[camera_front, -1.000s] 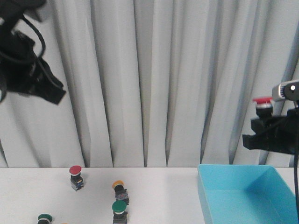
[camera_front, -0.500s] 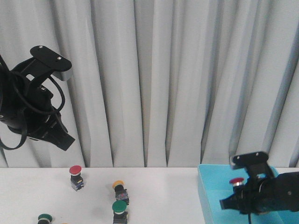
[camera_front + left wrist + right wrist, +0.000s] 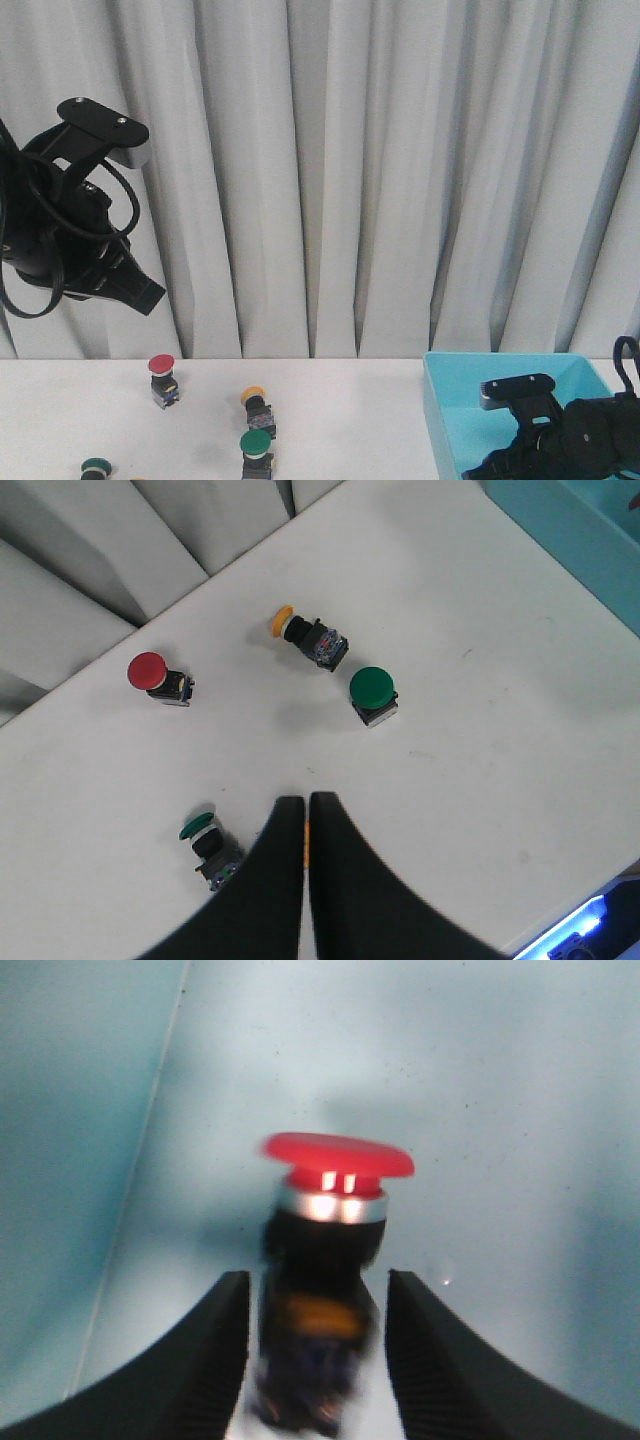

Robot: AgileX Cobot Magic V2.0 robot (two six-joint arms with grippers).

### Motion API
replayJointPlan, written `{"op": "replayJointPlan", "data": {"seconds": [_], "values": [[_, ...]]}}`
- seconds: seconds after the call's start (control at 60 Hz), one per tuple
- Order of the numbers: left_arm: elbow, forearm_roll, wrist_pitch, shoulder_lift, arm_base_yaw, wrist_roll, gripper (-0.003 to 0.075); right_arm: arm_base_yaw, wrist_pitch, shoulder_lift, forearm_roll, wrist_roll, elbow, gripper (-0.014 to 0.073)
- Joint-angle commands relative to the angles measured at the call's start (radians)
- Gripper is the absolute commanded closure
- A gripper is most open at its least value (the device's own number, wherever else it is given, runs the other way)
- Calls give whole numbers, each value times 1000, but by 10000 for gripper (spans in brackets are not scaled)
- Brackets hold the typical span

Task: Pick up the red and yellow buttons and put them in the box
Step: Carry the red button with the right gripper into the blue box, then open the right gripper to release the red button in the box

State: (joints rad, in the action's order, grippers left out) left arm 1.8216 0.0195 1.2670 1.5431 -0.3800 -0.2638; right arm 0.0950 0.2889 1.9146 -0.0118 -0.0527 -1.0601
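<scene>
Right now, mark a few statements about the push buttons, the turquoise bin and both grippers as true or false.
1. The right gripper is down inside the turquoise plastic bin. True.
2. Its fingers clamp the red-capped button. False: gaps show on both sides.
3. The left gripper carries a yellow-capped button. False: its fingers are shut on nothing.
4. Two green-capped buttons sit on the white table. True.

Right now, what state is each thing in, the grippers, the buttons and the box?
Left gripper: shut, empty, high above the table.
Right gripper: open, down inside the box.
Red button in the box: upright between the open fingers.
Red button on the table: upright.
Yellow button: on its side.
</scene>
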Motion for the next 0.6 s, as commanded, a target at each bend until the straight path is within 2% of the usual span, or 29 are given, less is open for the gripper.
{"op": "replayJointPlan", "data": {"seconds": [0.0, 0.117, 0.317, 0.433, 0.583], "values": [[20, 0, -54, -38, -1, 15, 715, -6, -15, -50, -1, -1, -51, 169], [20, 12, -46, -38, -1, 48, 713, -6, 38, -72, 1, -1, -85, 114], [20, 113, -44, -32, -1, 148, 664, -4, 54, -180, 17, -1, -111, 109], [20, 132, -55, -32, -1, 165, 573, -3, 57, -266, 22, -1, -111, 109], [20, 132, -75, -32, -1, 182, 372, -3, 69, -362, 46, -1, -111, 109]]}}
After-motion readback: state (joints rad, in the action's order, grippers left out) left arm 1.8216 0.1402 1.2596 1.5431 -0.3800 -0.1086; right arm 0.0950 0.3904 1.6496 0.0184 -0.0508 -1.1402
